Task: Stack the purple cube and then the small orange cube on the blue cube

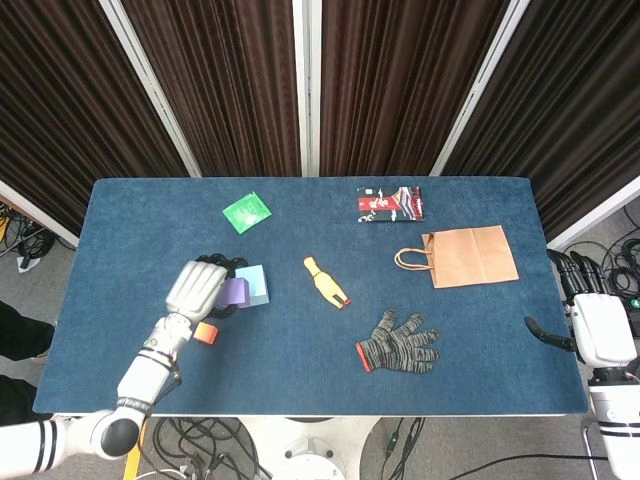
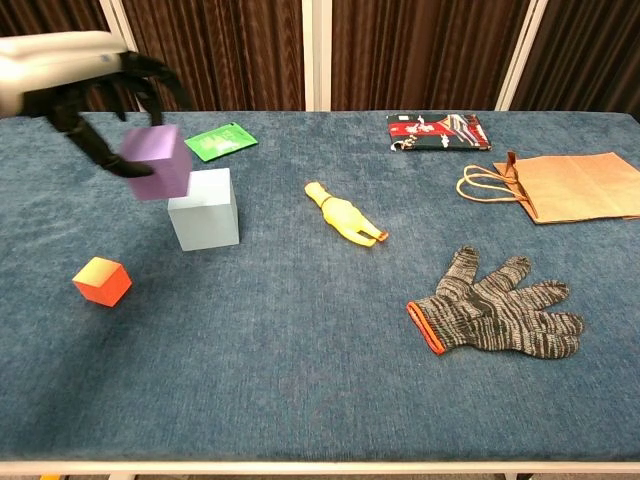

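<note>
The left hand (image 2: 95, 85) holds the purple cube (image 2: 156, 162) in the air, its dark fingers (image 2: 150, 72) clamped around the cube's top and sides. In the chest view the cube hangs above the blue cube (image 2: 205, 208) and a little to its left, tilted, with one lower corner near the blue top but no clear contact. The head view shows the same pair overlapping, the purple cube (image 1: 236, 292) covering the left part of the blue cube (image 1: 256, 285). The orange cube (image 2: 102, 281) sits on the worktop (image 2: 320, 400) near the front left, well apart from the blue one and not yet touched.

The right hand (image 1: 598, 330) rests off the worktop's right edge, holding nothing; its fingers are straight and open.

The main risk looks like placement. The purple cube is off-centre and tilted — released as it is, it would likely land on an edge and tip off the left side. A low approach could also let that corner catch the blue cube and push it across the cloth. The fingers wrap low on the sides, so opening them close to the blue top may drag the purple cube sideways. A skewed purple cube would leave a poor seat for the orange one.
</note>
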`<move>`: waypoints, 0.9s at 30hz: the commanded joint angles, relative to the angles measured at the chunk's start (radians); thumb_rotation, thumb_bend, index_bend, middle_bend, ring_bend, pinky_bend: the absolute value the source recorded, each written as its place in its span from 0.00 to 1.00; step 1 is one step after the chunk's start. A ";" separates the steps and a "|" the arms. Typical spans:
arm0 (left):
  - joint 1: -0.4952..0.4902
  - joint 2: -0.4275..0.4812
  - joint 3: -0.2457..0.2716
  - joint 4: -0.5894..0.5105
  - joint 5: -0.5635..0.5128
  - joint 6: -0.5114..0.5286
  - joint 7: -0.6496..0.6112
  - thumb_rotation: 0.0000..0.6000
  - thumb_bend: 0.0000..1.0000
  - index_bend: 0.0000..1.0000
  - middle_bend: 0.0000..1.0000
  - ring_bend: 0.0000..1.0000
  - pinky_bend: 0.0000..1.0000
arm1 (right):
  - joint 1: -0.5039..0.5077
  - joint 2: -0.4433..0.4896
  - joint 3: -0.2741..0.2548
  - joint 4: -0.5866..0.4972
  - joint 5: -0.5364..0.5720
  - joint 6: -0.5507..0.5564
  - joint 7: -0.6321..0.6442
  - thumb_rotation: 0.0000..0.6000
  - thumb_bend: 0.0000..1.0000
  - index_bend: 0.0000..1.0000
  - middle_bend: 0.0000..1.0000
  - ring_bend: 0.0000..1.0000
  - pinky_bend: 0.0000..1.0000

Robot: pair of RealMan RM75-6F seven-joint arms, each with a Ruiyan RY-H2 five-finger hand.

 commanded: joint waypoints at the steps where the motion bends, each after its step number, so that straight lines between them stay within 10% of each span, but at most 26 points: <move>1: -0.062 -0.005 -0.018 0.058 -0.020 -0.074 -0.050 1.00 0.31 0.32 0.57 0.29 0.33 | 0.001 -0.002 0.000 -0.001 0.000 -0.001 -0.004 1.00 0.12 0.00 0.10 0.00 0.00; 27: -0.177 -0.043 0.045 0.269 -0.018 -0.131 -0.201 1.00 0.31 0.32 0.57 0.30 0.32 | -0.001 -0.013 -0.002 -0.001 0.000 0.007 -0.034 1.00 0.12 0.00 0.10 0.00 0.00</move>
